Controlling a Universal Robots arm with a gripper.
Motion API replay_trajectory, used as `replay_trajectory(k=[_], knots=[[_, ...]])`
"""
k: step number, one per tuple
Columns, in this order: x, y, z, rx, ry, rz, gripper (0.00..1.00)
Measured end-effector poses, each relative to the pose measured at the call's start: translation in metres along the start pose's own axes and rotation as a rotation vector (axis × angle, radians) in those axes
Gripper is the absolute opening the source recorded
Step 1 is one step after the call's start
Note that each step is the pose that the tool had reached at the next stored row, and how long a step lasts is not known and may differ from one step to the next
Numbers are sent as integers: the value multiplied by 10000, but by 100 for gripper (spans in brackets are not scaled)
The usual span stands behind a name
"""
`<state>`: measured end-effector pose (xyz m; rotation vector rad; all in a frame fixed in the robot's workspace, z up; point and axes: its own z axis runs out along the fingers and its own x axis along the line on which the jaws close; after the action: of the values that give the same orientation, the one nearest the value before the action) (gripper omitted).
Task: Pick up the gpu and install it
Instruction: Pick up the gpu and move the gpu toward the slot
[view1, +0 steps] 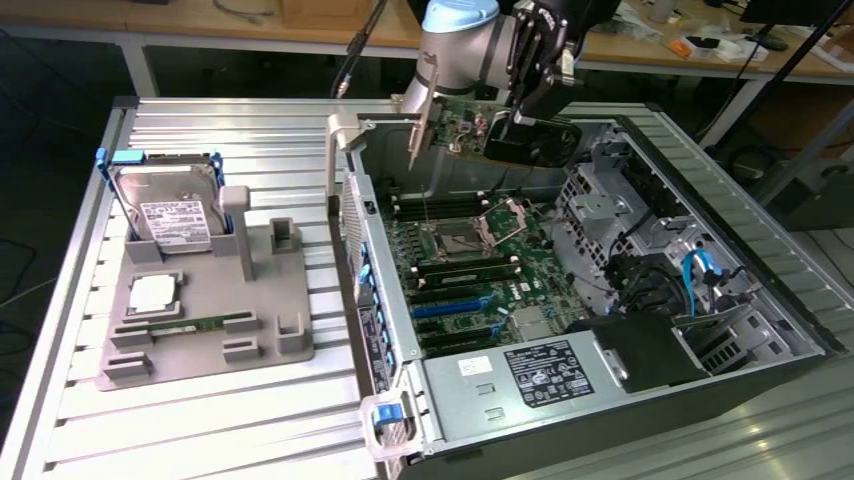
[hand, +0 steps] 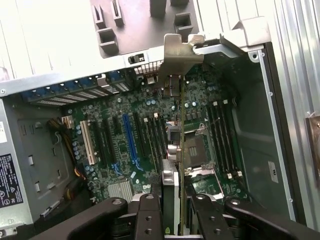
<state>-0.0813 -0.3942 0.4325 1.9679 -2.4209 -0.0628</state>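
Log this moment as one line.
tool: shut on gpu | gpu: held above motherboard in open case | install: not done

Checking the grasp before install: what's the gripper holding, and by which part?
The gpu, pinched across its flat faces at its top edge, clear of the bracket.

The gripper (view1: 523, 105) holds the gpu (view1: 527, 143) on edge over the far end of the open computer case (view1: 461, 415). The card hangs above the motherboard (view1: 467, 270), and its silver bracket (view1: 416, 135) is nearest the case's wall on the exterior view's left. Beyond that wall, a grey fixture (view1: 267, 340) on the surface (view1: 200, 430) carries a hard drive (view1: 171, 215).
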Motion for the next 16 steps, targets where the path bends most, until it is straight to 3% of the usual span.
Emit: replay_trajectory(k=[13, 14, 16], knots=[[-1, 1, 0, 0, 0, 5, 27], [-2, 2, 0, 33, -7, 7, 27], [-2, 1, 1, 263, -52, 1, 27]])
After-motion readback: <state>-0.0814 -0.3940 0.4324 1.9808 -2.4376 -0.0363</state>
